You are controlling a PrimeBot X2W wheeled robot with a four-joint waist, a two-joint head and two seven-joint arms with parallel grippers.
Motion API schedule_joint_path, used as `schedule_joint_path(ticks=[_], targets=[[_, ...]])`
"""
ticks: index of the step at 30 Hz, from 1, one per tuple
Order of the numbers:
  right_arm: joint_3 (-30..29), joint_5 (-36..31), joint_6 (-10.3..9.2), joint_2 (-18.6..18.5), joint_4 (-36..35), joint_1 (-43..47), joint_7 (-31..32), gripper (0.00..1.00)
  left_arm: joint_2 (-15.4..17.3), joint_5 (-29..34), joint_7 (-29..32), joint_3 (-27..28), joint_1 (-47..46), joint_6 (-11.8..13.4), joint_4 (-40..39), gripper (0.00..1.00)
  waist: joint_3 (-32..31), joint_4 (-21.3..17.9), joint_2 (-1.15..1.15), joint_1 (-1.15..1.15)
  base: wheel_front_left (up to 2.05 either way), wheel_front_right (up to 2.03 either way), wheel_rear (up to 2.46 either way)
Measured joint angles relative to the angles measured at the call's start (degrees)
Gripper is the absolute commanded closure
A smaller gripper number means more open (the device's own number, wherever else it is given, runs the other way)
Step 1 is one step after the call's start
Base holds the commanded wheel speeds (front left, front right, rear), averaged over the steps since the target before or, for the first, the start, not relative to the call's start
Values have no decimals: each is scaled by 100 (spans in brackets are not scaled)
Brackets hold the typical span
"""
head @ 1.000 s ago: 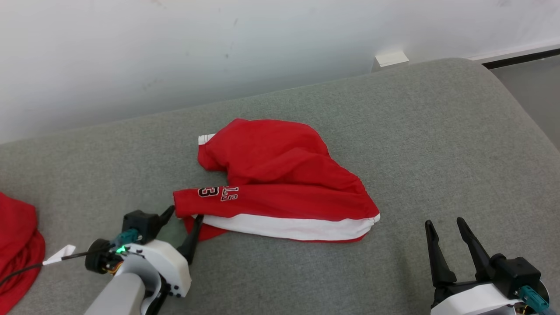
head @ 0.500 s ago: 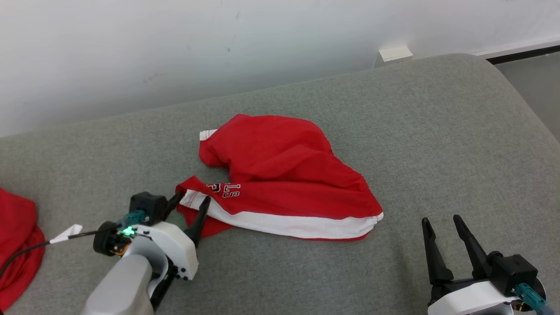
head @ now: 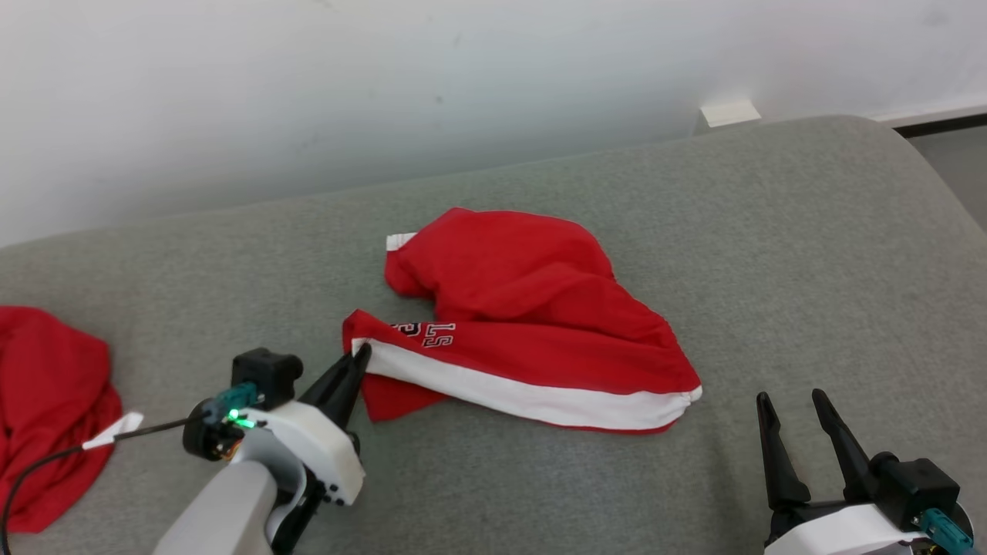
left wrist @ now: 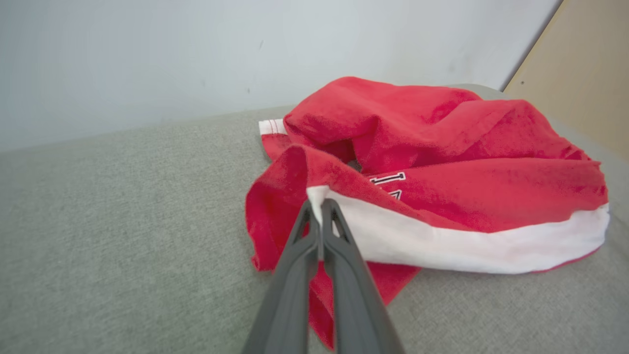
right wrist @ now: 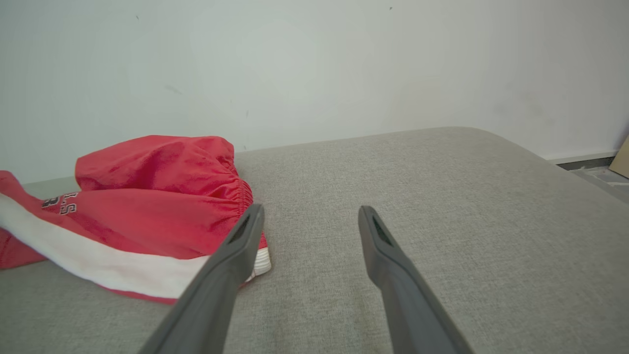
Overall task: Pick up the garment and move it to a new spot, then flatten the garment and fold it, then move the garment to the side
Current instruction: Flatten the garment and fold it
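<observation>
The red garment (head: pixel 532 324) lies bunched up in the middle of the big grey cushion (head: pixel 771 231), not far from the pale wall (head: pixel 308 100). It is longer one way than the other, and its long way runs from the robot's left side over to its right. A white band (head: pixel 524 393) runs along the near edge. The left claw (head: pixel 359 356) is pinched tight on the left end of that band. From the left wrist, you can see a bit of white cloth squeezed between the tips of the left claw (left wrist: pixel 319 209). So the cloth stretches away from this claw, out to the right and a little back. The right claw (head: pixel 791 396) is wide open and holds nothing. It sits low on the right, near the other end of the garment but not touching it. From the right wrist, the bunched end of the garment (right wrist: pixel 147 206) is just beside one finger of the right claw (right wrist: pixel 310 210), off to that view's left. The left arm is the closer one, and I think it can now lift and carry. Another red cloth (head: pixel 46 401) lies far to the left, well apart.
</observation>
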Motion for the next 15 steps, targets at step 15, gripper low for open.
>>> schedule_joint_path(ticks=[15], targets=[[-96, -40, 0, -130, 41, 175, 0, 0, 619, -798, 833, 132, 1712, 271, -2449, 100, -273, 774, 0, 0, 0, 0, 0]])
